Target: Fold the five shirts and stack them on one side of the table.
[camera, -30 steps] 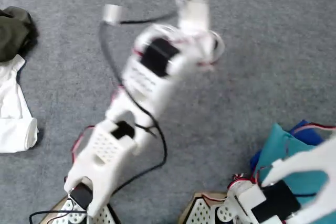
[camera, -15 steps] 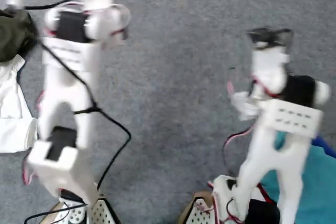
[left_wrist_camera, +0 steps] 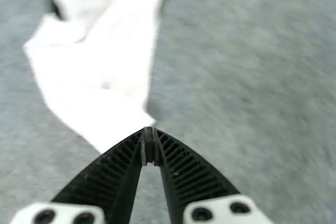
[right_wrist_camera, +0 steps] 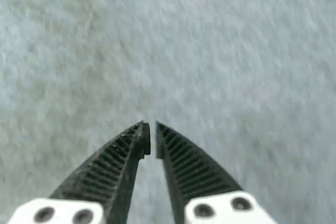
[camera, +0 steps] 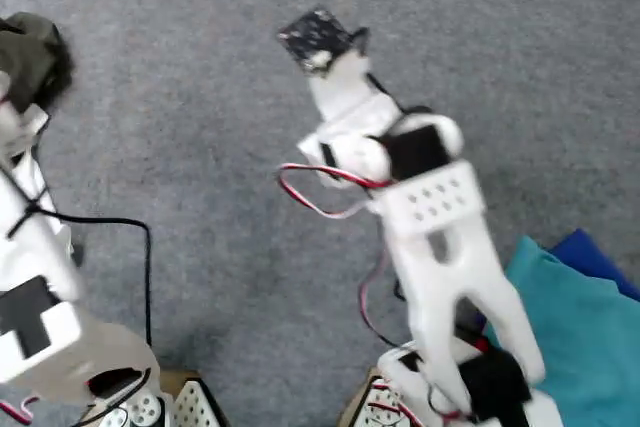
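Observation:
A white shirt [left_wrist_camera: 100, 77] lies spread on the grey table at the far left, and my left gripper [left_wrist_camera: 148, 145] hangs shut well above its near corner. Its arm [camera: 40, 327] stands over that shirt [camera: 40, 119] in the high view. A dark green shirt [camera: 30, 57] is bunched behind it at the back left. My right gripper [camera: 318, 35] is stretched out to the middle back of the table; its fingers [right_wrist_camera: 131, 156] are shut to a thin slit over bare cloth, holding nothing. A teal shirt [camera: 570, 337] lies on a blue shirt [camera: 590, 252] at the front right.
Grey felt covers the table [camera: 200, 147]. A black cable [camera: 120, 237] from the left arm loops over the front left. Red and white wires [camera: 320, 197] hang under the right arm. Both arm bases stand at the front edge.
The left arm swung from the table's middle to the far left, over the white shirt. The right arm swung from the front right and now stretches to the middle back.

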